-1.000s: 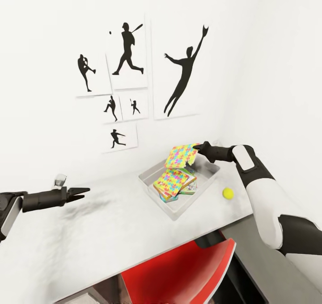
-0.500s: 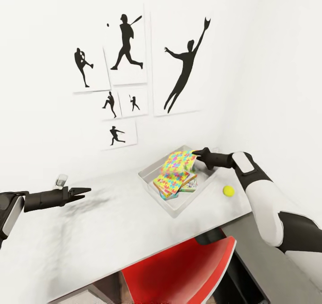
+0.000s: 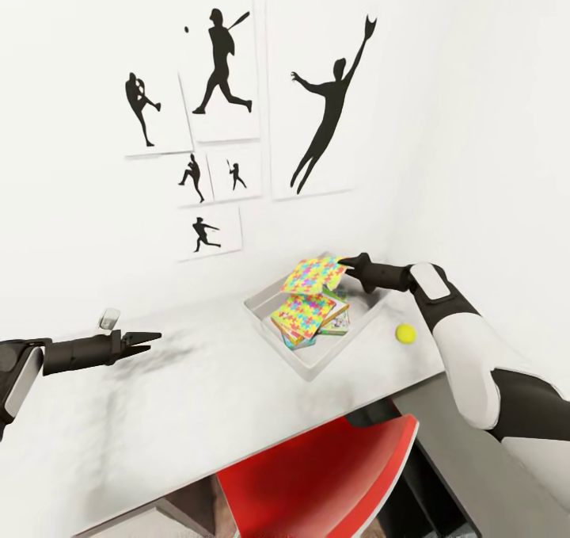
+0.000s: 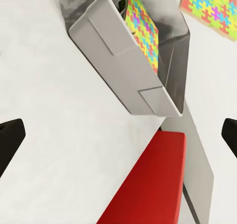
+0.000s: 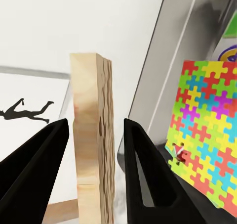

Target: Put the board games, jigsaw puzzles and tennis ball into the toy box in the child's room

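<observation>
The right gripper point(image 3: 343, 264) pinches 1 jigsaw puzzle point(image 3: 310, 276) by its edge, holding it tilted above the far side of the light grey toy box point(image 3: 265, 316) on the white table point(image 3: 182, 411). In the right wrist view its fingers point(image 5: 37, 164) sit closely on either side of the sheet's wooden edge. Inside the box, a second jigsaw point(image 3: 299, 317) lies tilted on stacked board games point(image 3: 339, 322). The tennis ball point(image 3: 405, 332) rests on the table just right of the box. The left gripper point(image 3: 150, 337) hovers over the table's left part, jaws wide open, empty. A red chair point(image 3: 317, 482) stands at the near edge.
</observation>
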You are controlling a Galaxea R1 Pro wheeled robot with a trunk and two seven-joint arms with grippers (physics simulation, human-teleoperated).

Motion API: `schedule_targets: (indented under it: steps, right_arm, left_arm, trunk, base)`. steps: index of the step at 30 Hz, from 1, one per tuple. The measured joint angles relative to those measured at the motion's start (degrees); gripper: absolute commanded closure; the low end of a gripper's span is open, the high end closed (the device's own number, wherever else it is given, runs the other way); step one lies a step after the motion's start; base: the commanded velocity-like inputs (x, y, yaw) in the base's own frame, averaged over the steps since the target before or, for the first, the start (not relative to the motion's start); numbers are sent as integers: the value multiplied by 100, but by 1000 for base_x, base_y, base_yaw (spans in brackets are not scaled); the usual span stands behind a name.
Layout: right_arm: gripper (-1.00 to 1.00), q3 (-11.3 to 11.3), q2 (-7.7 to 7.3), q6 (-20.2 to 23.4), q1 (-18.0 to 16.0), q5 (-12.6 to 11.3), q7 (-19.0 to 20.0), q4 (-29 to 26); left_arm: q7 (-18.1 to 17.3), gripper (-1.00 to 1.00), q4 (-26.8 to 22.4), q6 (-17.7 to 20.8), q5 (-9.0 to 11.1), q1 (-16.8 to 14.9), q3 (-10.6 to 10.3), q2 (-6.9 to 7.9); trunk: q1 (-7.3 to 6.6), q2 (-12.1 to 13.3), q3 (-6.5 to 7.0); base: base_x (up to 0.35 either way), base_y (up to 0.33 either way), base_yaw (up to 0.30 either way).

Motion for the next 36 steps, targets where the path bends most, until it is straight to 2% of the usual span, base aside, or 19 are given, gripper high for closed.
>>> schedule_targets:
  steps: [36]
  right_arm:
    - [100,0,35,-63,-1,-1,-114,1]
  left_arm:
    - [-49,-100,-56,38,44,0,-7,-2]
  trunk:
    - [0,-1,-342]
  base:
    - [0,0,0]
